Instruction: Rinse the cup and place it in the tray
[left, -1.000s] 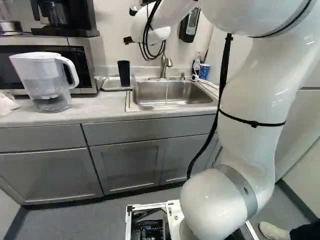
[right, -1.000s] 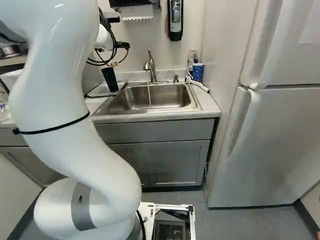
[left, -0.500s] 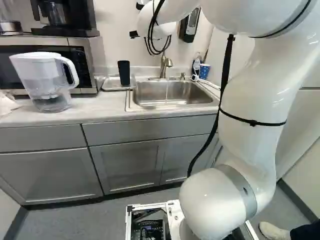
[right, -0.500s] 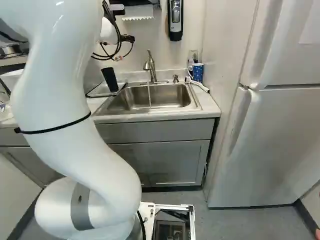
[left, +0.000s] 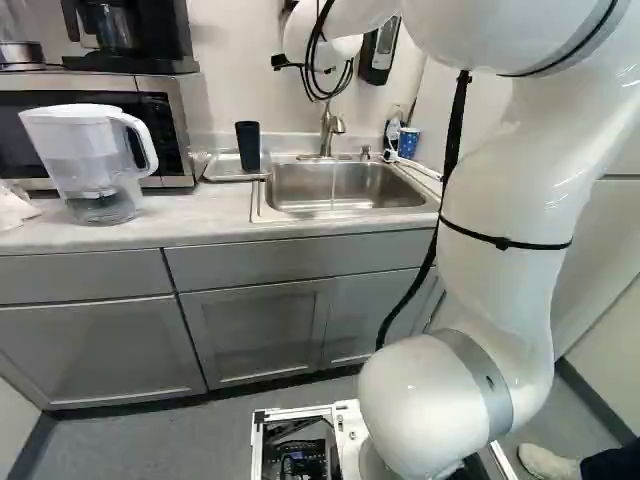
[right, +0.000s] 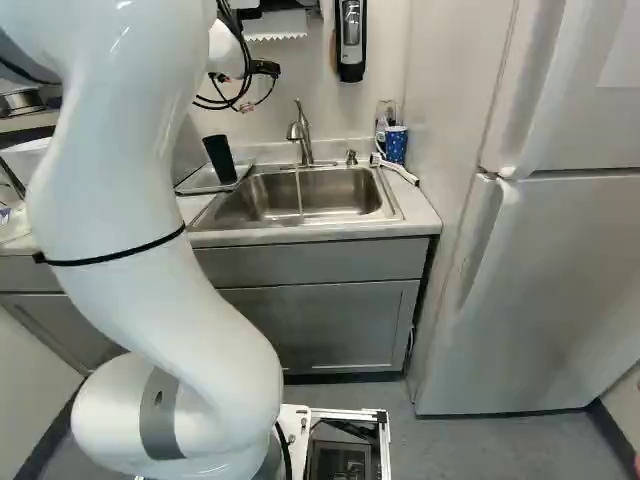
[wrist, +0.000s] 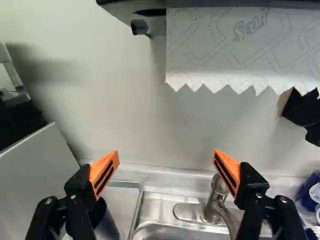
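Your white arm has shifted to the right in both base views, towards the brushed-metal faucet (right: 301, 132), while the base stays put. The black two-fingered gripper with orange pads (wrist: 166, 152) has its jaws spread wide, with nothing pinched between them. You have the tall black cup (left: 248, 146) standing upright on the shallow metal tray (left: 221, 167) beside the stainless-steel sink (right: 345, 192), unmoved through the shift. A thin stream of water (right: 299, 190) is running, so placing looks finished; your likely next job is shutting the faucet off without knocking its spout.
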